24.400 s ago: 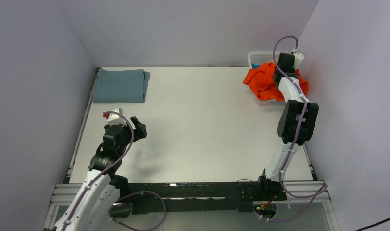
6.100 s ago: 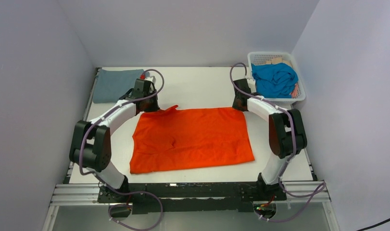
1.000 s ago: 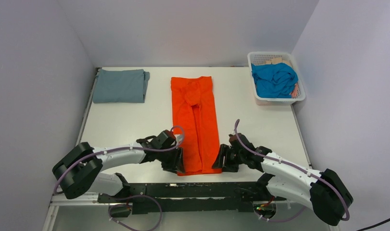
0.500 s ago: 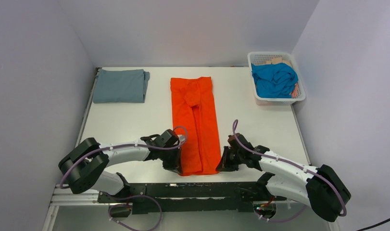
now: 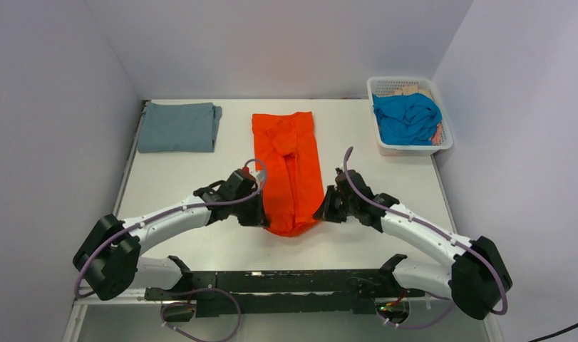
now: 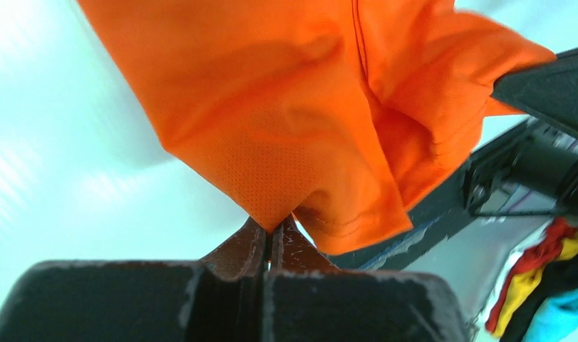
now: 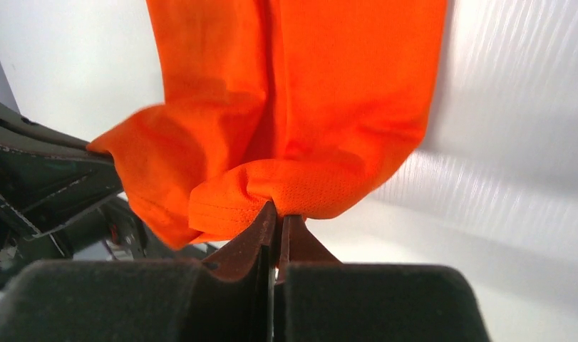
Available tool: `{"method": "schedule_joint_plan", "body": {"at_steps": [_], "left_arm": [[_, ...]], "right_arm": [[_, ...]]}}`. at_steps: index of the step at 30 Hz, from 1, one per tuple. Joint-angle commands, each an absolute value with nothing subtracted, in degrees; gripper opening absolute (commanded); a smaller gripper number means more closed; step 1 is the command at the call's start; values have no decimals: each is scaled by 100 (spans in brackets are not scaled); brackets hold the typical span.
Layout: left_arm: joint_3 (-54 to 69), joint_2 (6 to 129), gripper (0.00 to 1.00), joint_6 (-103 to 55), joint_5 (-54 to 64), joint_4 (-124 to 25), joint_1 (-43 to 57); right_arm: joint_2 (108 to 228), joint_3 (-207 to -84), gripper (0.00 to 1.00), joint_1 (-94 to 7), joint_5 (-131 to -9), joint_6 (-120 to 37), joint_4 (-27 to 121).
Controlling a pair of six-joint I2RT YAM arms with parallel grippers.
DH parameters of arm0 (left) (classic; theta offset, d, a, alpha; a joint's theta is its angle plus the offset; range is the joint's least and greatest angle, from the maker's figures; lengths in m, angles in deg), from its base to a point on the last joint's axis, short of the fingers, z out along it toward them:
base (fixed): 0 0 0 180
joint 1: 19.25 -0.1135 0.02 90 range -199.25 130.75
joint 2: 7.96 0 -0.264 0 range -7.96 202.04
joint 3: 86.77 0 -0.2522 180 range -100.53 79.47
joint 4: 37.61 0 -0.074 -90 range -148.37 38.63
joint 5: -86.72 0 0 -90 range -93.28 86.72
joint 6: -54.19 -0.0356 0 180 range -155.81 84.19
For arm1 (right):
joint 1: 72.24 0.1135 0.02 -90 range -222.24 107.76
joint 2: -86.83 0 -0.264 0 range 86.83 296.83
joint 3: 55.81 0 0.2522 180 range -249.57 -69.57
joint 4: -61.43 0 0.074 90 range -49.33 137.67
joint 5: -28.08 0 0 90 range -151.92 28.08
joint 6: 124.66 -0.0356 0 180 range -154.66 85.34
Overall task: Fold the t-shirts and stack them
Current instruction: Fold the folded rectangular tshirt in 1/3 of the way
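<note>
The orange t-shirt (image 5: pixel 289 167) lies as a long narrow strip down the middle of the table, its near end lifted and sagging between my two grippers. My left gripper (image 5: pixel 261 218) is shut on the near left corner of the orange fabric (image 6: pixel 286 142). My right gripper (image 5: pixel 319 213) is shut on the near right corner (image 7: pixel 307 192). The grey-blue t-shirt (image 5: pixel 179 126) rests folded at the far left corner. The turquoise t-shirt (image 5: pixel 408 116) is crumpled inside the white basket (image 5: pixel 442 144).
The white basket stands at the far right by the wall. A black rail (image 5: pixel 286 283) runs along the table's near edge. Walls close in the left, back and right sides.
Both grippers closed on the near corners of the orange t-shirt, then rose and moved away from the near edge, carrying the shirt's near end up off the table.
</note>
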State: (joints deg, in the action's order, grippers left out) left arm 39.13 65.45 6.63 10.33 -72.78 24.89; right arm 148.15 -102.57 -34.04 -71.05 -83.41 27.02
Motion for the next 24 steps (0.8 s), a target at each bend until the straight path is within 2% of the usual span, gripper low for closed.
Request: {"method": "schedule_joint_plan", "body": {"at_steps": [1, 9, 24], "left_arm": [[3529, 6600, 0, 552, 1012, -6829, 1952], [2816, 7265, 0, 383, 1137, -6435, 1258], [1093, 9129, 0, 121, 1548, -6391, 426]], "right_arm": [[15291, -10965, 0, -3815, -6841, -7924, 3197], [16147, -11695, 0, -4644, -7074, -7705, 3878], [18146, -13342, 0, -5194, -7234, -7236, 4271]]}}
